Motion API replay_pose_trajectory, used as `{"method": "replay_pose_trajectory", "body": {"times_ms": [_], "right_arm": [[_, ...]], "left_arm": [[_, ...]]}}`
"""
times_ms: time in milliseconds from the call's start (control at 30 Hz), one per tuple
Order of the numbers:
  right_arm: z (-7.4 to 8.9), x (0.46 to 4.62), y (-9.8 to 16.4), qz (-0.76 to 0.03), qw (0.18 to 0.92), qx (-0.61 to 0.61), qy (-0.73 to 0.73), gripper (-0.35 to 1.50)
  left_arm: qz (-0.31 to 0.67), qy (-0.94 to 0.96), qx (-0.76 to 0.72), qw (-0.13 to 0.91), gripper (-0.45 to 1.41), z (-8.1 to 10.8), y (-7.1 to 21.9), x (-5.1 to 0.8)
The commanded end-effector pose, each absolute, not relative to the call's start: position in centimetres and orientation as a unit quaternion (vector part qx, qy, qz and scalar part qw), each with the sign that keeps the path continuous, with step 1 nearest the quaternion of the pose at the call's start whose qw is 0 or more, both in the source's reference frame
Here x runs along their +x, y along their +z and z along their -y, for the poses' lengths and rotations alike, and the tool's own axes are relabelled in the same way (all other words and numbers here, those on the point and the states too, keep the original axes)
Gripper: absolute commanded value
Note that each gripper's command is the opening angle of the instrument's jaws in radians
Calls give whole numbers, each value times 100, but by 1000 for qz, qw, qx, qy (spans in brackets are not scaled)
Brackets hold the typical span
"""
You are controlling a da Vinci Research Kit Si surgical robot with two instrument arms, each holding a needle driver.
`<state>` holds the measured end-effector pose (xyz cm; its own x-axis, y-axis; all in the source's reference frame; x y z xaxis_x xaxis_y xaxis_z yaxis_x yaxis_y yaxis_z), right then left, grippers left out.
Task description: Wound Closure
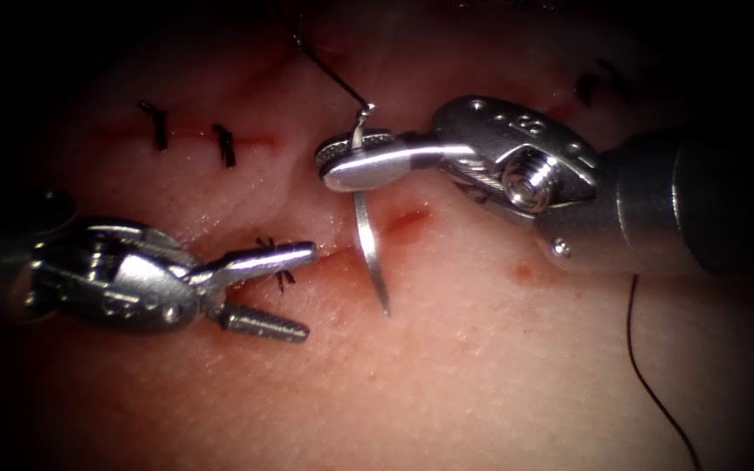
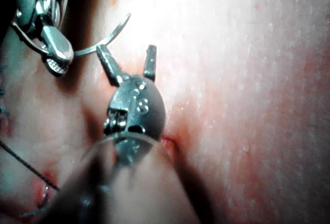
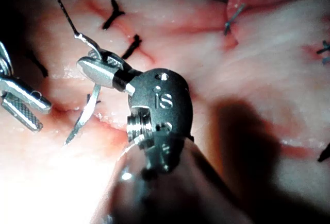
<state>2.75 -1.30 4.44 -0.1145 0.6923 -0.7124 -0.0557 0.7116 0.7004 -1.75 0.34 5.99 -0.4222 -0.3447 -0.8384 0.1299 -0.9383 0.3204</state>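
The right end effector (image 1: 342, 166) has its jaws clamped on the curved needle (image 1: 368, 240), gripping it close to the thread end, so most of the curve hangs free below with the point aimed down at the tissue (image 1: 482, 366). The needle is not in the tissue; its tip sits just over the surface beside the cut (image 1: 399, 222), near a patch of red fluid (image 1: 407, 218). The thread (image 1: 325, 61) trails from the needle's tail toward the far side. The left end effector (image 1: 285, 292) waits at the left with jaws spread, holding nothing, over a finished stitch (image 1: 283, 277). Two more stitches (image 1: 189, 135) lie farther left.
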Motion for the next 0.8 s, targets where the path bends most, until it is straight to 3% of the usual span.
{"method": "replay_pose_trajectory", "body": {"times_ms": [33,267,333,567,667,800], "right_arm": [[114,282,460,-695,632,209,272,-35],[100,285,481,-722,654,137,179,-35],[100,285,483,-726,659,118,159,-35],[98,292,488,-728,676,49,99,-35],[102,297,492,-722,688,32,74,-35],[107,300,498,-720,690,25,69,-35]], "left_arm": [[118,-853,497,102,-18,-33,617,-182],[74,-881,462,-67,-33,-39,665,-198],[72,-883,454,-92,-30,-40,676,-201],[78,-895,427,-109,-30,-28,720,-206],[-16,-912,392,-115,-23,-11,726,-209],[-54,-922,364,-118,-15,-3,730,-215]]}}
